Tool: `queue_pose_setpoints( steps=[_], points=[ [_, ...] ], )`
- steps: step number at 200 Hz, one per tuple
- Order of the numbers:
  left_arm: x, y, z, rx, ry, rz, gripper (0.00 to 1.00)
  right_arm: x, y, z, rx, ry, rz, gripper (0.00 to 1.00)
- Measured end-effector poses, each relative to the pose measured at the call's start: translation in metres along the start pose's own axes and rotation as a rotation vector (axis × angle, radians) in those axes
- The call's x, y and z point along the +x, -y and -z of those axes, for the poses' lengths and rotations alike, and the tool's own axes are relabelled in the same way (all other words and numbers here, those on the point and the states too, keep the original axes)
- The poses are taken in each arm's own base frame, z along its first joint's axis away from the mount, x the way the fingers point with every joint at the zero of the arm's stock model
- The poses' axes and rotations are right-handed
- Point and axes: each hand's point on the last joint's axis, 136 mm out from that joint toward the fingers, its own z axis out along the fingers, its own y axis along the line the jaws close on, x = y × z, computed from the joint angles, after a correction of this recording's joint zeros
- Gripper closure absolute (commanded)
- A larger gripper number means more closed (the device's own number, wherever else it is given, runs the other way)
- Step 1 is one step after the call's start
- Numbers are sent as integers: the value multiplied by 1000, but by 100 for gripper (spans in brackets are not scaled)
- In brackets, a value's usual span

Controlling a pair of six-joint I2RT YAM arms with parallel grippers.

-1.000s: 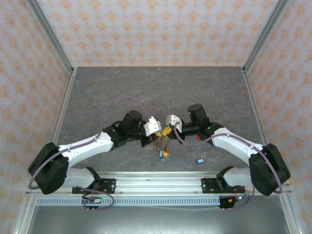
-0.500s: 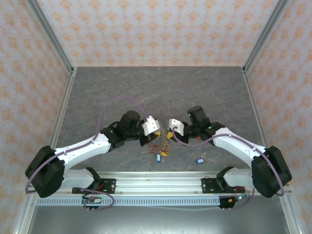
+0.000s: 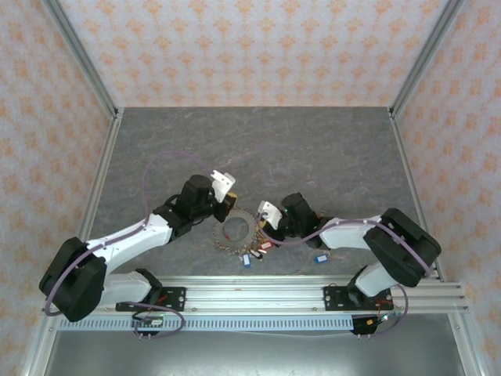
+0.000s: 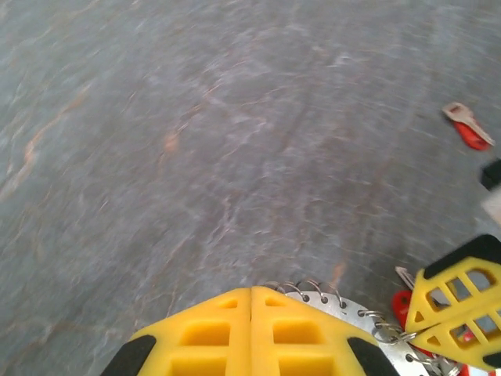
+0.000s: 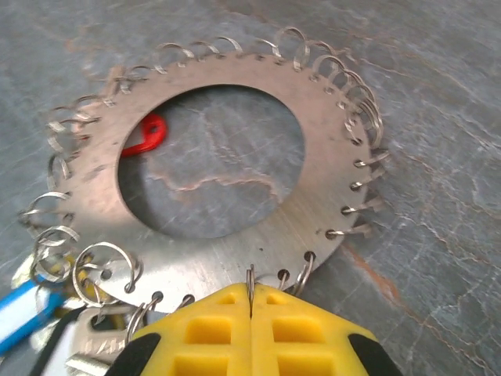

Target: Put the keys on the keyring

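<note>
Flat brownish-grey metal keyring (image 5: 329, 180) with wire-looped rim seen lying on grey marbled table (image 3: 313, 149), between both arms. Right gripper (image 5: 250, 301) closed, yellow fingertips pinched on one rim loop. Left gripper (image 4: 250, 301) closed, yellow fingers pressed flush together, in the air above keyring's far side. Small silver keys (image 3: 246, 259) with red and blue plastic tags clustered at keyring's near rim. One blue-tagged key (image 3: 321, 258) set apart, beside right arm.

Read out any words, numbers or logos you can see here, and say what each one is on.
No text can be read.
The keyring is bare metal with no stamp showing.
The blue key tag and the small boards below the rail are too small to tell whether they carry print.
</note>
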Motion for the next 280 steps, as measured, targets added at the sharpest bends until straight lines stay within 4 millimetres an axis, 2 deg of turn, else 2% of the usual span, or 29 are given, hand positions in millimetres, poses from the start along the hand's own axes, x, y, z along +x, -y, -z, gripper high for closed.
queue_pose_setpoints(
  steps=[25, 62, 87, 117, 210, 235, 254, 280],
  points=[
    [21, -2, -14, 4, -77, 101, 100, 4, -1, -3, 38, 37, -17, 100],
    [58, -2, -32, 6, -217, 206, 100, 23, -3, 0, 57, 34, -18, 100],
    [79, -2, -38, -1, -300, 243, 100, 24, -3, 1, 63, 39, 11, 96],
    [94, -1, -40, 2, -355, 260, 100, 25, -2, 4, 72, 32, 50, 93],
    [95, 0, -46, 10, -390, 256, 100, 32, -9, 8, 13, -93, 125, 88],
    [95, 0, -45, 9, -396, 256, 100, 32, -10, 8, 8, -103, 129, 92],
    [95, 0, -45, 9, -400, 256, 100, 31, -8, 8, 10, -115, 139, 100],
    [96, 0, -45, 9, -402, 253, 100, 30, -6, 7, 19, -120, 144, 100]
  ],
)
